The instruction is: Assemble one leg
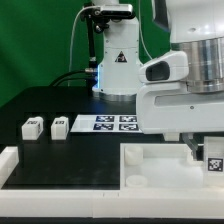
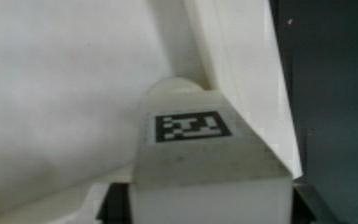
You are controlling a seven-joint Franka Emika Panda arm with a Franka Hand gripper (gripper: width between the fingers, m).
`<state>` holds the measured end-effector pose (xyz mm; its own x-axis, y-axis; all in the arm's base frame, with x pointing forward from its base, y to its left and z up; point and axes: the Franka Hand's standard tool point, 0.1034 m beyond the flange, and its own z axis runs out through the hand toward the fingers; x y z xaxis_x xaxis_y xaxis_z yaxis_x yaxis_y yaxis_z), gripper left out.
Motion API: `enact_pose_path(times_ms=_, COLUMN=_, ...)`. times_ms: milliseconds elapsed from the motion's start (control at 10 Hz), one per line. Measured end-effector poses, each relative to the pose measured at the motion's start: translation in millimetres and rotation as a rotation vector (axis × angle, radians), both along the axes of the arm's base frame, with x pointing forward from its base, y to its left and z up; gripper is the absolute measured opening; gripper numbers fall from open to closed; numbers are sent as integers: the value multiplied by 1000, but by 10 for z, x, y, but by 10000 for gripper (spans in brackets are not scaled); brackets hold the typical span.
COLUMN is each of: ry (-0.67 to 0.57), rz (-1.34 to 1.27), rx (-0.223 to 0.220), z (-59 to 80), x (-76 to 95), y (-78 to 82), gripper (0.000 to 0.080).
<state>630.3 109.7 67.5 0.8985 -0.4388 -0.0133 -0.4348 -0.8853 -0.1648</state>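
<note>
1 leg (image 2: 197, 150) sat between the fingers (image 2: 119, 200), its tagged face turned to the wrist camera and its tip pressed into the inner corner of the white tray-like piece (image 2: 69, 80). In the exterior view the same leg (image 1: 213, 160) showed at the far right, low under the gripper (image 1: 205, 150), against the raised wall of the tray-like piece (image 1: 150, 160). The fingers looked clamped on the leg's upper sides, though only their dark edges appeared in the wrist view.

2 more legs (image 1: 31, 127) (image 1: 59, 125) stood on the black table (image 1: 40, 105) at the exterior view's left, well apart from the gripper. The marker board (image 1: 113, 123) lay flat between them and the arm's base.

The main risk, as I judged it, was misalignment at the corner. The leg appeared slightly tilted against the wall, so a push or twist could have jammed it or seated it crooked. Whether any hole or peg lay beneath the tip could not be seen, so a blind press might have missed it. The grip looked high on the block, and a hard twist could have let the leg slip in the fingers. Force on the wall could also have slid the tray-like piece across the table, spoiling the alignment.
</note>
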Motion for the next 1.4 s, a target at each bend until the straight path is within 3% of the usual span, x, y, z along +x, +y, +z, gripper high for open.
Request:
enact_pose_path(times_ms=200, ry=50, rz=-300, rx=22, z=-2, x=-5, y=-14, gripper=300)
enact_pose_path(times_ms=400, ry=161, rz=-700, rx=91, z=3, x=-32, y=-6, gripper=300)
enact_pose_path(times_ms=700, ry=285, rz=-1099, rx=174, z=11, x=-16, y=16, gripper=300)
enact_pose_path(times_ms=1100, ry=353, rz=-1397, rx=181, z=8, x=-22, y=36, gripper=300)
enact_pose_path(times_ms=1400, ry=348, rz=-1398, rx=174, z=2, x=-28, y=38, gripper=300)
